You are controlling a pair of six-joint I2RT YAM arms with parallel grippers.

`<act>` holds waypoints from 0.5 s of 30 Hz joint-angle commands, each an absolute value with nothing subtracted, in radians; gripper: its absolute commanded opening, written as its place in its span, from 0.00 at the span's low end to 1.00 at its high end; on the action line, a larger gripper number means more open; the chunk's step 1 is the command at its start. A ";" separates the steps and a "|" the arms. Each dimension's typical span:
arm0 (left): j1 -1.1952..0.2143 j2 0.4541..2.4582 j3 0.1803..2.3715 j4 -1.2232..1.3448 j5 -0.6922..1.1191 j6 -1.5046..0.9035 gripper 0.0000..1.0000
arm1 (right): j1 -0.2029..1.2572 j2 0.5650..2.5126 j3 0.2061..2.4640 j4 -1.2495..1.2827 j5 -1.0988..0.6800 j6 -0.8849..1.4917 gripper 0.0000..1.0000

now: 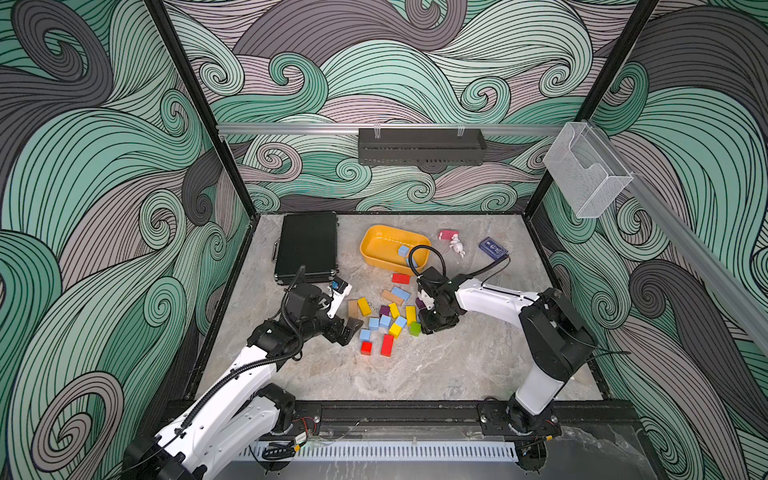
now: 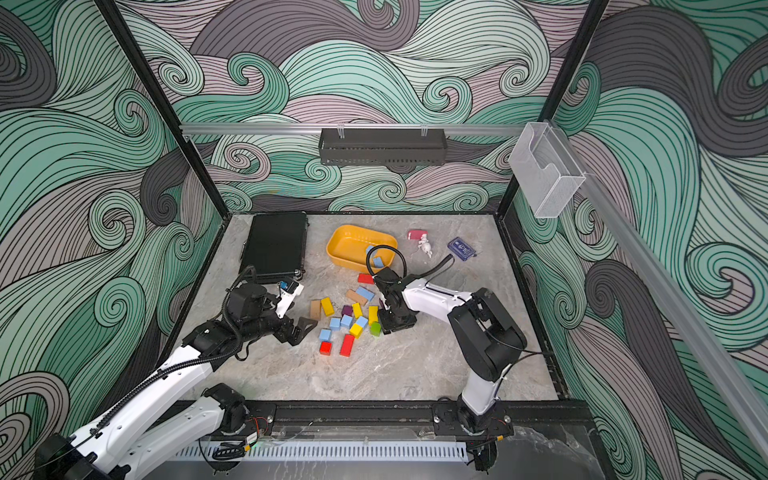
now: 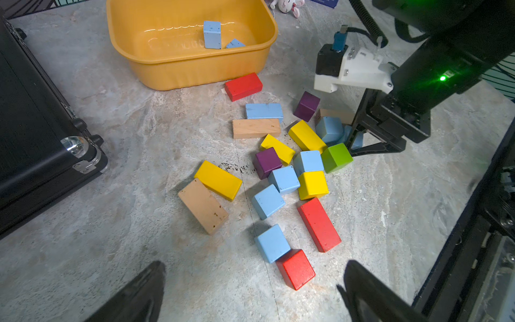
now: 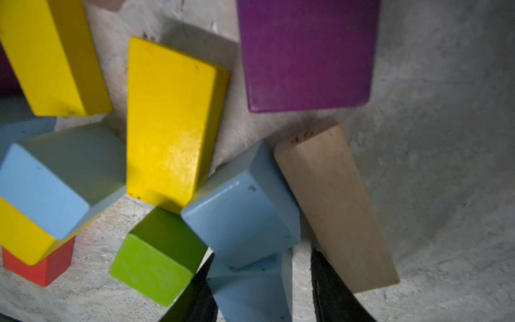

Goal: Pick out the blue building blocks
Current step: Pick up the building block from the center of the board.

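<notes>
Several sky-blue building blocks (image 3: 284, 179) lie in a mixed pile mid-table, seen in both top views (image 1: 374, 323) (image 2: 335, 323). Two more blue blocks (image 3: 212, 34) rest inside the yellow tub (image 1: 384, 243). My right gripper (image 1: 432, 324) points down at the pile's right edge, open, its jaws astride a blue block (image 4: 250, 292). One finger touches that block and a sliver of floor shows before the other. A second blue cube (image 4: 239, 212) leans on it. My left gripper (image 3: 250, 292) hovers open at the pile's left, near a blue cube (image 3: 272, 243), holding nothing.
Red (image 3: 319, 224), yellow (image 3: 218, 179), purple (image 3: 306, 106), green (image 3: 336, 157) and bare wooden (image 3: 203, 206) blocks are mixed among the blue ones. A black case (image 1: 307, 245) lies back left. A pink item (image 1: 448, 235), white toy (image 1: 457, 248) and navy packet (image 1: 492, 248) sit back right.
</notes>
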State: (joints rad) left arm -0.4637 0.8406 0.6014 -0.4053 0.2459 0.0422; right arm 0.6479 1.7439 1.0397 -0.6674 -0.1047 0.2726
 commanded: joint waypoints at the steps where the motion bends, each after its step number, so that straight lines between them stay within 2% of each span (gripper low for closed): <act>1: -0.471 0.846 0.639 -0.401 0.232 0.050 0.99 | 0.653 1.760 1.067 -0.665 -0.078 0.250 0.53; 3: -0.471 0.845 0.639 -0.403 0.230 0.051 0.99 | 0.652 1.760 1.067 -0.665 -0.086 0.250 0.52; 15: -0.471 0.835 0.647 -0.417 0.221 0.049 0.99 | 0.662 1.717 1.040 -0.669 -0.099 0.254 0.35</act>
